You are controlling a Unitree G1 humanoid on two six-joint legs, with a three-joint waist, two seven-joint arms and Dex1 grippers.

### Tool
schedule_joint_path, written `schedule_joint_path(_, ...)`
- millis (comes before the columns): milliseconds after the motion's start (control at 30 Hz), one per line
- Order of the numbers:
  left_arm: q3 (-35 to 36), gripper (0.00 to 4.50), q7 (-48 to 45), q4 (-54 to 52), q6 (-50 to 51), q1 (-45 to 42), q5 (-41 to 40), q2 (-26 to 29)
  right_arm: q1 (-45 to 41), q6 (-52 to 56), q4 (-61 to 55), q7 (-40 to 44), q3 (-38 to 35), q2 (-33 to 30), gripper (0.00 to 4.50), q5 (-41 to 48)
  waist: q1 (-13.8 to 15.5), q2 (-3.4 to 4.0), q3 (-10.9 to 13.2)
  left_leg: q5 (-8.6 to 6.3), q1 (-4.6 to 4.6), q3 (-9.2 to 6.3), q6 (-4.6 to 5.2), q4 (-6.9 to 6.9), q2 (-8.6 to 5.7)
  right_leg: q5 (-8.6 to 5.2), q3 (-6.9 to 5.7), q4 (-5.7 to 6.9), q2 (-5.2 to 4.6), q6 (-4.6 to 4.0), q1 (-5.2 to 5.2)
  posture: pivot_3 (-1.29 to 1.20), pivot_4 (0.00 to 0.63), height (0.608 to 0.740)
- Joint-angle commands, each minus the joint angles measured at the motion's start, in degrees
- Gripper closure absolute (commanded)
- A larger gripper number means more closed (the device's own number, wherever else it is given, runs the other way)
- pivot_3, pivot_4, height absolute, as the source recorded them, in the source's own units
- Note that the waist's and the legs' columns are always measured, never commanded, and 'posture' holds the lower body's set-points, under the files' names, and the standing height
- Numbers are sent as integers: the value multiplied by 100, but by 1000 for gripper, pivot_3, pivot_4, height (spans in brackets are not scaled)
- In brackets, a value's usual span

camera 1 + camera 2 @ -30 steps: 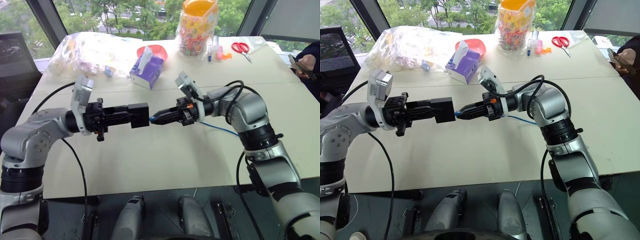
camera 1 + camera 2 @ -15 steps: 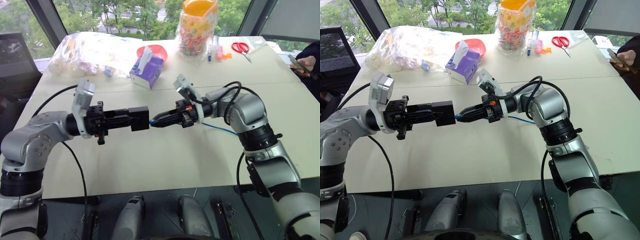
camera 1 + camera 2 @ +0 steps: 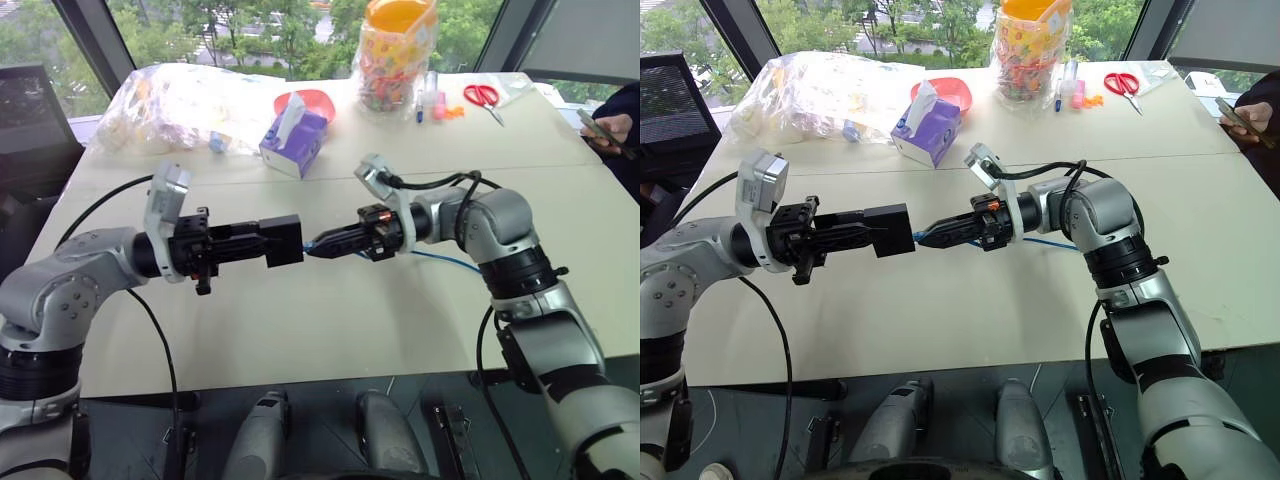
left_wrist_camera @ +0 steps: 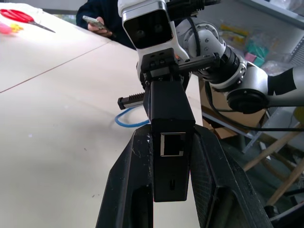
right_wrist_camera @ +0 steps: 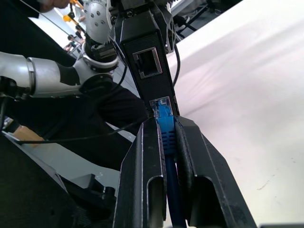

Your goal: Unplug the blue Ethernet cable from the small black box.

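Right tool (image 3: 318, 243) pinches blue Ethernet cable (image 5: 165, 124), plug tip hidden in left tool-clamped (image 3: 262, 243) small black box (image 3: 284, 242).

A table (image 3: 330, 320) carries everything, and the tissue box (image 3: 293, 140) near its far middle serves as the landmark. Left of the tissue box lies a heap of plastic bags (image 3: 175, 100). Just behind the tissue box sits a bowl (image 3: 305, 102). Right of it, at the far edge, stands a jar (image 3: 396, 55), with scissors (image 3: 483, 98) further right again. In front of the tissue box, above the table, the left gripper (image 3: 268, 242) holds the small black box (image 3: 283, 242). To that box's right the right gripper (image 3: 320, 244) meets it, clamped on the Ethernet cable (image 5: 166, 137), whose plug sits at the box's port. The cable trails right across the table. A person's hand (image 3: 612, 128) shows far right.
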Motion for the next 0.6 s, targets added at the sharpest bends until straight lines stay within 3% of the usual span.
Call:
schedule_joint_path(33,453,4021,-121,27,-94,67,-12,285,150,-77,71,-91,-556,-541,4468,-91,0,0,0,0,0,0,0,0,0,0,0,0,0,0,0,0,150,728)
schedule_joint_path(200,352,4021,-120,8,-133,30,23,229,283,-90,-462,-183,-566,-480,4468,116,3,0,0,0,-1,1,0,0,0,0,0,0,0,0,0,0,150,728)
schedule_joint_path(367,325,4021,-46,13,-191,-68,14,107,312,64,-877,-346,-560,-436,2296,277,19,0,0,0,-3,2,0,1,0,-1,1,-1,-2,-1,-2,0,150,728)
schedule_joint_path(600,316,4021,-22,43,-219,-141,11,43,293,286,-1121,-403,-620,-379,2296,440,6,0,0,0,-4,4,0,-7,4,-1,0,-3,0,-1,-7,0,150,728)
